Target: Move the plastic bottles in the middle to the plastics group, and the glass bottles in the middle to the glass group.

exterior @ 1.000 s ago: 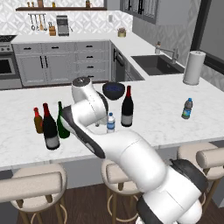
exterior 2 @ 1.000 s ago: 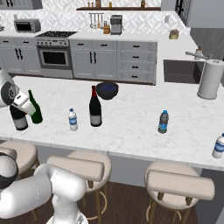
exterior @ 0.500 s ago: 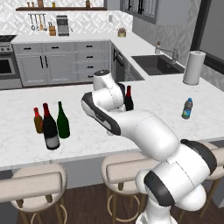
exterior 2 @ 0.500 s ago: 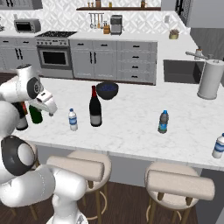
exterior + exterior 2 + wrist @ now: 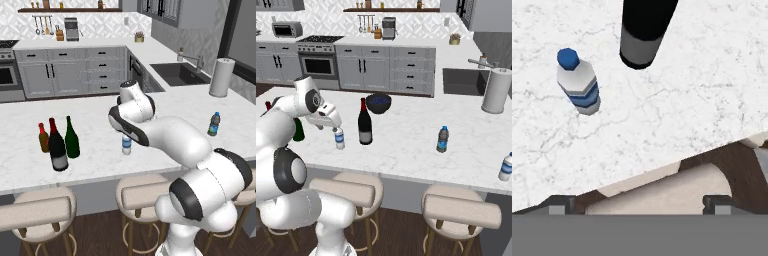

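Clear plastic with a blue band: one small water bottle (image 5: 339,138) stands upright in the middle of the marble counter (image 5: 406,150), near its front edge. One black wine bottle (image 5: 364,123) with a red top stands just beside it, at its three o'clock in the right base view. The second wine bottle (image 5: 57,146) is well off to the left. It stands close in front of the one amber bottle (image 5: 43,138) and the one green bottle (image 5: 71,138). That makes two wine bottles in all.

One blue-tinted bottle (image 5: 442,139) stands alone farther along at three o'clock. One more pale bottle (image 5: 505,167) stands at the counter's far right end. A dark bowl (image 5: 378,103) sits at one o'clock of the middle wine bottle.

The gripper (image 5: 331,121) hangs over the counter's front edge beside the water bottle. Its fingers (image 5: 559,202) are spread wide with nothing between them. In the hand view the water bottle lies at ten o'clock and the wine bottle's base at twelve.

A second ago the arm was over the left-hand group; it has swung right to the middle. No bottle has shifted.
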Available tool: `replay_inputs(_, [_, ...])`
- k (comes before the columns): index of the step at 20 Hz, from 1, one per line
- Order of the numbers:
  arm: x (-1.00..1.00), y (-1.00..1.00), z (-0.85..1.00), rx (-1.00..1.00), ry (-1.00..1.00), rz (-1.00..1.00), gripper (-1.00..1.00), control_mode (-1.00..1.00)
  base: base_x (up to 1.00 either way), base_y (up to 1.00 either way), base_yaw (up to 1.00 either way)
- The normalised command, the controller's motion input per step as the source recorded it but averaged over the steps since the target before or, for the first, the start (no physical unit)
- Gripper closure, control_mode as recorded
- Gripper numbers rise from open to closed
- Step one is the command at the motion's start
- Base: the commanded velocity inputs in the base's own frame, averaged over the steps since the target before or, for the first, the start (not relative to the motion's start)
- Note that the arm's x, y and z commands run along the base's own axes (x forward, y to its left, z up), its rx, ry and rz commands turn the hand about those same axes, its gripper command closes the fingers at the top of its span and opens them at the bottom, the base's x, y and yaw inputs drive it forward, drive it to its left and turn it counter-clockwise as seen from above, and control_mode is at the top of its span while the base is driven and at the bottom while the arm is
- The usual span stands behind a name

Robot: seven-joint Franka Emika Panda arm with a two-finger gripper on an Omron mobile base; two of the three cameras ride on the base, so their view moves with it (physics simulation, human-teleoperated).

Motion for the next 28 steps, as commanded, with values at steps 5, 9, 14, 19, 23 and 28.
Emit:
replay_inputs(5, [0.33,-0.43,-0.24,-0.01,-0.03,0.21,-1.0,-1.0,0.0,0.0,0.0])
replay_inputs(9, [0.34,-0.09,-0.18,0.03,-0.17,0.2,-1.0,-1.0,0.0,0.0,0.0])
replay_inputs(14, [0.17,0.01,-0.1,0.04,-0.19,0.09,-1.0,-1.0,0.0,0.0,0.0])
replay_inputs(19, [0.25,0.08,-0.1,0.03,-0.04,0.0,-1.0,-1.0,0.0,0.0,0.0])
replay_inputs(23, [0.36,0.08,0.0,0.05,0.0,0.0,-1.0,-1.0,0.0,0.0,0.0])
replay_inputs(28, [0.16,0.15,0.0,0.07,0.0,0.0,-1.0,-1.0,0.0,0.0,0.0])
